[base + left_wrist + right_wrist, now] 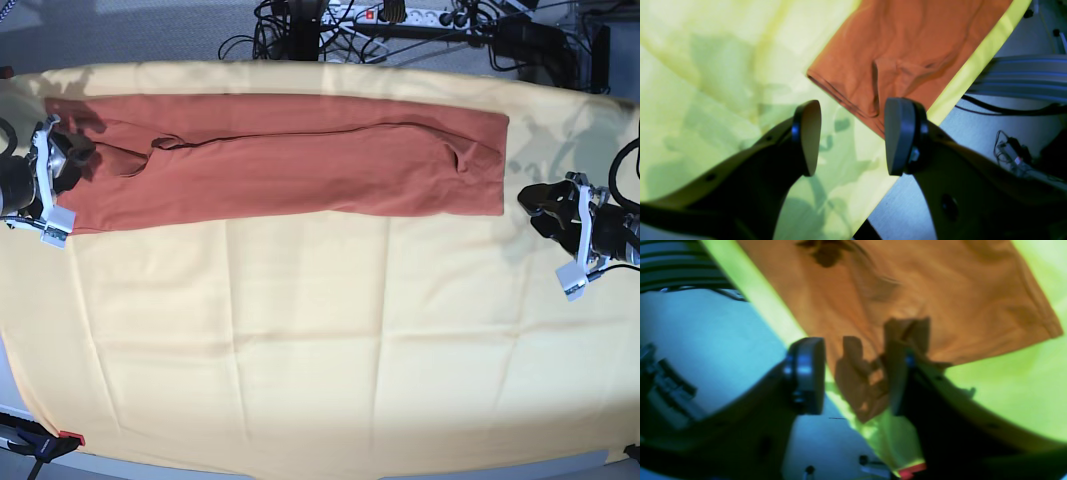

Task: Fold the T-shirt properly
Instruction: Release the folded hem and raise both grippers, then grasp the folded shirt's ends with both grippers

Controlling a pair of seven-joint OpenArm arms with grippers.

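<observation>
Pale yellow cloth [300,350] covers the whole table, and on its far part lies the T-shirt [290,165]. It is already folded lengthwise into one long narrow band, so the first fold seems done; what is left, I judge, is to fold this band across, end toward end, until it becomes a compact packet. Its long axis runs left to right in the base view, parallel to the far table edge, with some wrinkles near both ends. The right gripper [857,376] stands at one short end with its jaws apart, a bit of orange fabric on the table well below them. The left gripper [851,136] hovers just beside the other end, jaws apart and empty.
</observation>
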